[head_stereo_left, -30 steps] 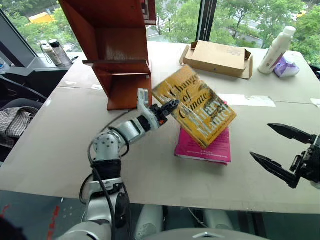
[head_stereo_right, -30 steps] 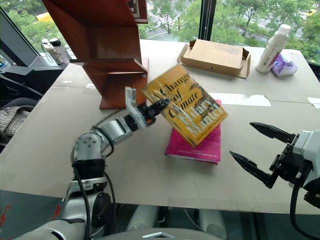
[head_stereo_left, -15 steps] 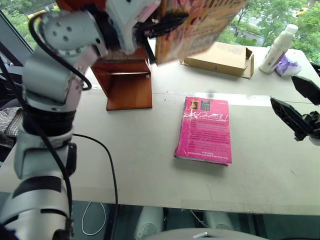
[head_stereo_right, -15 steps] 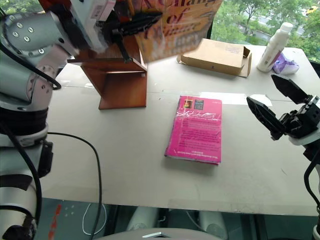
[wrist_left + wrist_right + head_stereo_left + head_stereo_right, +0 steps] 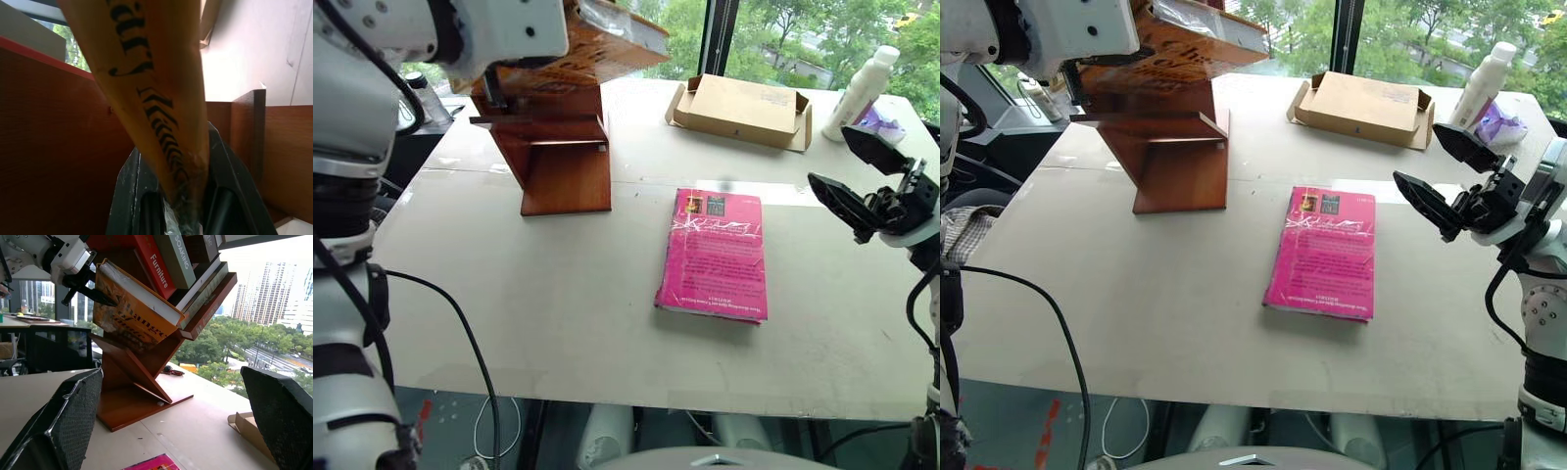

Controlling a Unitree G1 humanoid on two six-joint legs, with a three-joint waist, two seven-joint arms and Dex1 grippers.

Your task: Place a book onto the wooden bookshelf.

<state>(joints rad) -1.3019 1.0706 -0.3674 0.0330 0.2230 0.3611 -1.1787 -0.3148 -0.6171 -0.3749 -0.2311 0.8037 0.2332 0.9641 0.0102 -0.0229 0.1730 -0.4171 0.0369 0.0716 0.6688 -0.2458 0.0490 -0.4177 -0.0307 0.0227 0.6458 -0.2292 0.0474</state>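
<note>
The thick yellow-orange book [image 5: 132, 308] is up at the wooden bookshelf [image 5: 558, 166], tilted and lying along a slanted board just below a row of shelved books. My left gripper [image 5: 178, 196] is shut on its lower edge, one black finger [image 5: 132, 186] on each side of the spine. Whether the book rests on the board I cannot tell. My right gripper [image 5: 830, 157] hangs open and empty above the table's right side, pointing toward the shelf, well apart from the book.
A thin pink book [image 5: 715, 255] lies flat in the middle of the table. A flat cardboard box [image 5: 744, 108] sits at the back, with a white bottle [image 5: 864, 90] and a purple wrapper [image 5: 879, 125] at the back right. Several books [image 5: 161, 262] stand in the shelf.
My left arm has lifted the yellow-orange book from above the pink book up into the bookshelf. My right gripper has risen and moved forward, still open.
</note>
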